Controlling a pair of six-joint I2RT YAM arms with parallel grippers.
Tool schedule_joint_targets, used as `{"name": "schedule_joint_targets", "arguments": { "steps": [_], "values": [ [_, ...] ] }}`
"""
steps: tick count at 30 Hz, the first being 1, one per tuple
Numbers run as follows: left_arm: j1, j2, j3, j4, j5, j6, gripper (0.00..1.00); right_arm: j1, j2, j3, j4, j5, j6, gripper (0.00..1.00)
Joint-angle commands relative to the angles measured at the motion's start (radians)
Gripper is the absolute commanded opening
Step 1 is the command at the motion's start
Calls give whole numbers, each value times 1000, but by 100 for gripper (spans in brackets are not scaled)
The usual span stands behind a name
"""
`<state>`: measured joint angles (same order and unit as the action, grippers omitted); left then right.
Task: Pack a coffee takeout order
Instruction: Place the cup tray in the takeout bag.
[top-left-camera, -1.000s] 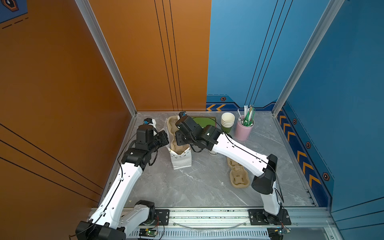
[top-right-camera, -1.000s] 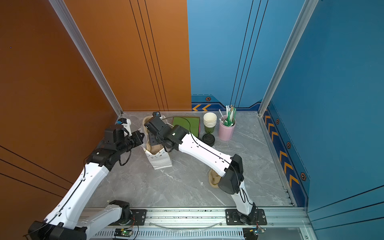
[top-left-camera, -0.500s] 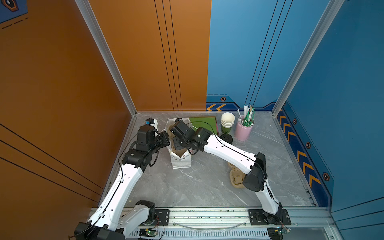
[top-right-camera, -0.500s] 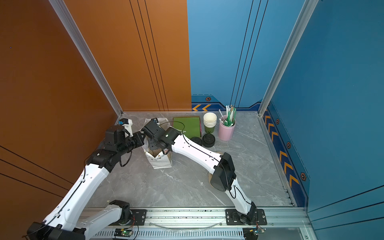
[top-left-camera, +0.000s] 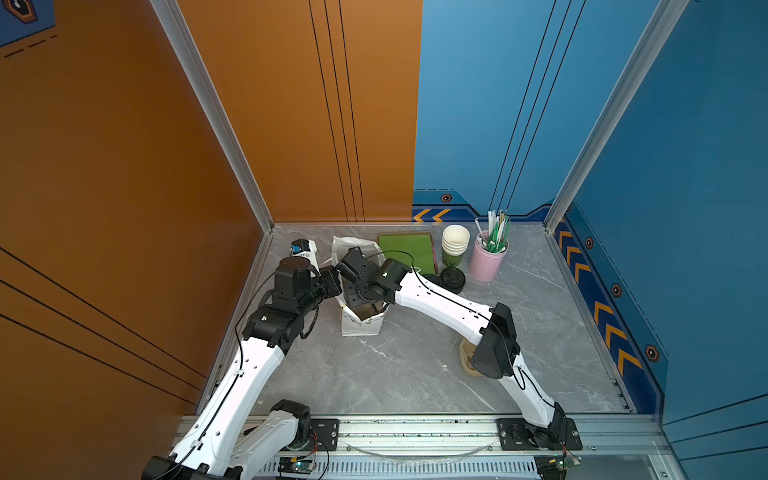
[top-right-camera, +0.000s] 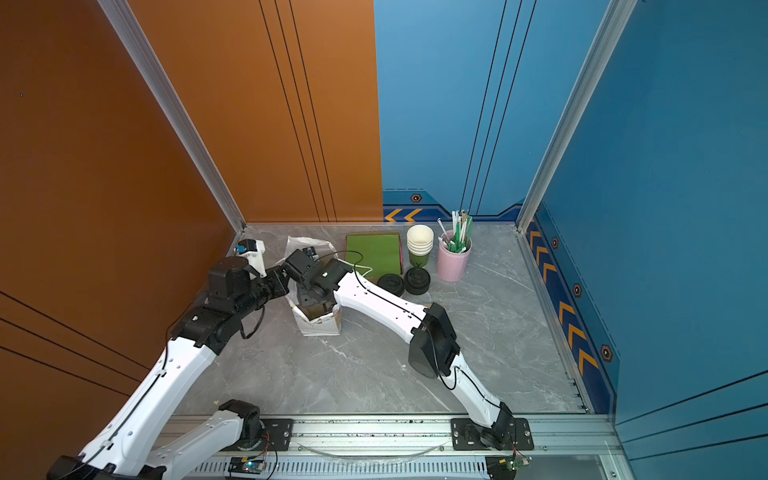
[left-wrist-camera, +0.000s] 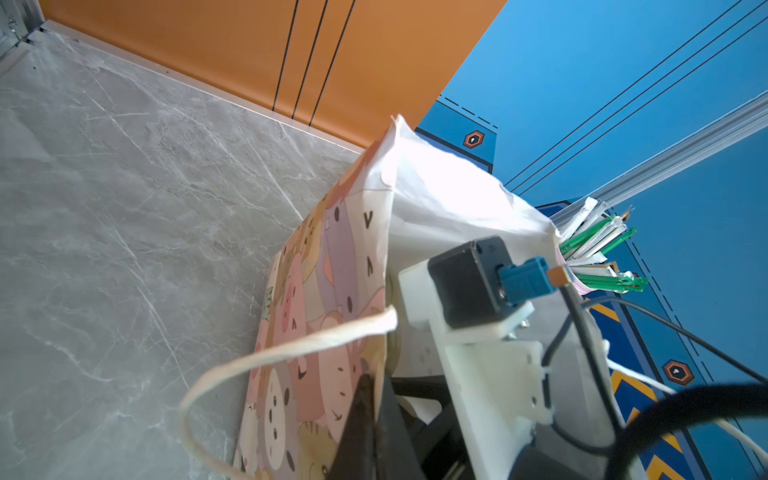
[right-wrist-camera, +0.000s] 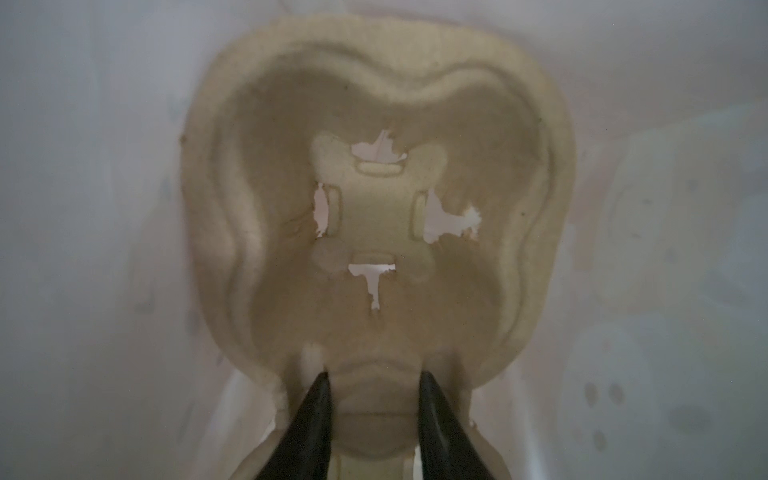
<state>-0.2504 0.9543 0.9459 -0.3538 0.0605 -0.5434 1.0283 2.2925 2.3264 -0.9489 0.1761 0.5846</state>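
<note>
A white paper bag (top-left-camera: 360, 328), thin and creased, with pastel cartoon animals printed on its outer wall and a twisted paper-cord handle (left-wrist-camera: 291, 349), is standing open on the grey veined stone-look table (top-left-camera: 415, 374). The left arm is stretching in low towards the bag's side, and the left gripper (left-wrist-camera: 374, 399) is pinching shut on the bag's rim; the right arm is bending over the bag's mouth, sending the right gripper (right-wrist-camera: 372, 376) down inside, where its black tapered fingers (right-wrist-camera: 316, 415) are clamping the narrow middle ridge of a rough beige moulded-pulp carrier (right-wrist-camera: 374, 208) with ragged slots in its cup well. The order's pieces are all sitting outside the bag, on the side away from the left arm: flat green napkins (top-right-camera: 374, 253) just beside it; round black plastic lids (top-right-camera: 417, 280) and a nested stack of pale paper cups (top-right-camera: 419, 243) farther off; a smooth pink tin (top-right-camera: 453, 262) of straws farthest.
</note>
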Motion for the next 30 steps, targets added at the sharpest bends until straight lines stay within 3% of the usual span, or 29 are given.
{"name": "schedule_joint_targets", "arguments": {
  "steps": [1, 30],
  "values": [
    [-19, -30, -19, 61, 18, 21, 0, 13, 48, 38, -45, -31, 10, 34],
    [-46, -62, -18, 86, 50, 0, 0, 14, 214, 54, -105, -57, 7, 34]
  ]
}}
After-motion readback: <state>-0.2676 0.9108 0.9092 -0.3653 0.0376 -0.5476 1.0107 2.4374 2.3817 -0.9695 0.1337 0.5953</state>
